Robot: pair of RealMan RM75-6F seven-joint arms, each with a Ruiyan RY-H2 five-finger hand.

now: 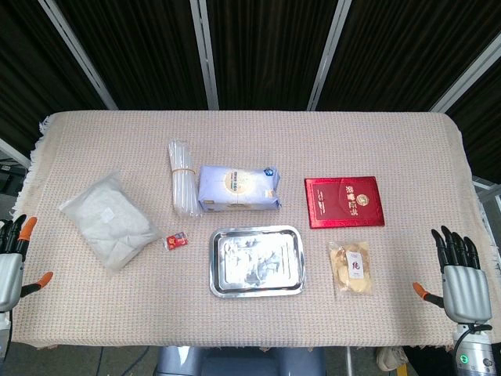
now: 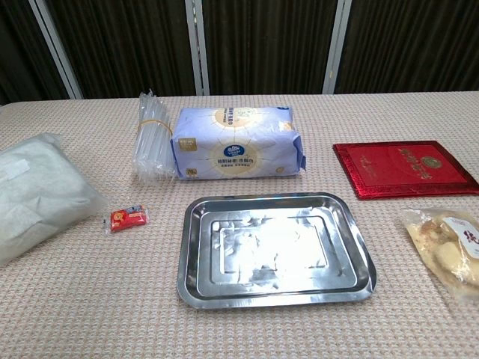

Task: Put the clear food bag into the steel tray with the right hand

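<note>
The clear food bag (image 1: 351, 267) (image 2: 449, 251), with pale food pieces and a small label, lies flat on the cloth just right of the steel tray (image 1: 221, 283) (image 2: 196, 278). The tray sits empty at the front centre of the table. My right hand (image 1: 462, 279) hovers at the table's right front edge, well to the right of the bag, fingers spread and holding nothing. At the left front edge my left hand (image 1: 12, 263) holds nothing too, its fingers apart. Neither hand shows in the chest view.
A red booklet (image 1: 344, 202) (image 2: 404, 167) lies behind the food bag. Behind the tray are a blue tissue pack (image 1: 239, 188) (image 2: 238, 142) and a bundle of clear tubes (image 1: 182, 177) (image 2: 150, 137). A large white-filled bag (image 1: 109, 220) (image 2: 34, 193) and a small red packet (image 1: 175, 242) (image 2: 129, 218) lie left.
</note>
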